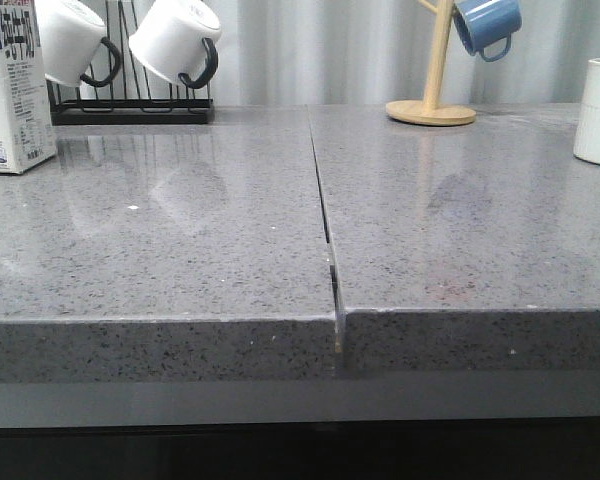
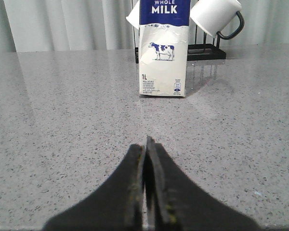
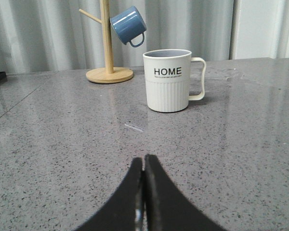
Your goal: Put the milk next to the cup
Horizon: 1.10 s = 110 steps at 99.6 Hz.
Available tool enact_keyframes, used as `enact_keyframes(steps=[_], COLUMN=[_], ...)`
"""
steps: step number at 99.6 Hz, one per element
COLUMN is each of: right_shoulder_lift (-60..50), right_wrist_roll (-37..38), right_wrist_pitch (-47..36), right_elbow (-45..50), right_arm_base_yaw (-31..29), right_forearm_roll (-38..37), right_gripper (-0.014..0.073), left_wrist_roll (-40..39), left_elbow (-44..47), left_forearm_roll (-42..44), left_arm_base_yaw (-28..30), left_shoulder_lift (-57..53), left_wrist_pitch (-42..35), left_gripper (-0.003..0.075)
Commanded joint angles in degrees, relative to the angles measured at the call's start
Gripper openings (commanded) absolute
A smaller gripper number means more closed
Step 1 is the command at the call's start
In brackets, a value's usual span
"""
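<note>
The milk (image 1: 13, 85) is standing upright at the far left of the counter (image 1: 180, 250), just in front of the black rack (image 1: 130, 105) where two white mugs (image 1: 175, 40) are hanging. The cup (image 1: 598, 110) is sitting at the far right edge, so the two are well apart, with the whole counter and its centre seam (image 1: 325, 230) lying between them. Behind the cup's side, a blue mug (image 1: 487, 25) is dangling from a wooden tree (image 1: 435, 70).

Neither arm is showing in the front view. The left gripper (image 2: 145, 163) is hovering low over the counter with its fingers pressed together, holding nothing, and it is pointing almost straight at the milk. The right gripper (image 3: 143, 178) is likewise pressed together and empty, facing the cup (image 3: 167, 81), whose handle is sticking out to one side.

Nothing is picked up yet, so this looks like the approach. The left arm is the natural one for the grab. It needs to be spreading its fingers wide before it closes in, since the carton (image 2: 164, 48) is broad. Gripping around the middle of the body looks wiser than near the top, because a tall carton is prone to tipping. On the carry across, it should be staying upright and landing just beside the cup, not nudging it.
</note>
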Motion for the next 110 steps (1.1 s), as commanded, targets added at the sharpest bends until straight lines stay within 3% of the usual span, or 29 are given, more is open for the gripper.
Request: enact_keyframes(steps=[1, 69, 93, 110], right_shoulder_lift=[-1.0, -1.0, -0.1, 2.4], right_wrist_roll=[-0.4, -0.4, -0.4, -0.3], right_wrist_pitch=[-4.8, -4.2, 3.2, 3.8], right_elbow=[-1.1, -1.2, -3.6, -6.1], right_arm_base_yaw=[-0.4, -0.4, -0.3, -0.3], right_forearm_roll=[-0.5, -0.5, 0.7, 1.4], right_gripper=[-0.0069, -0.0069, -0.0069, -0.0069], left_wrist_roll=[-0.1, -0.1, -0.1, -0.1], left_elbow=[2.4, 2.4, 2.4, 2.4], left_forearm_roll=[-0.5, -0.5, -0.5, -0.5], left_arm_base_yaw=[-0.4, -0.4, -0.4, -0.4], left_shoulder_lift=[-1.8, -1.8, -1.8, -1.8], left_wrist_pitch=[-4.5, -4.5, -4.5, -4.5], left_gripper=[-0.0021, -0.0021, -0.0021, -0.0021])
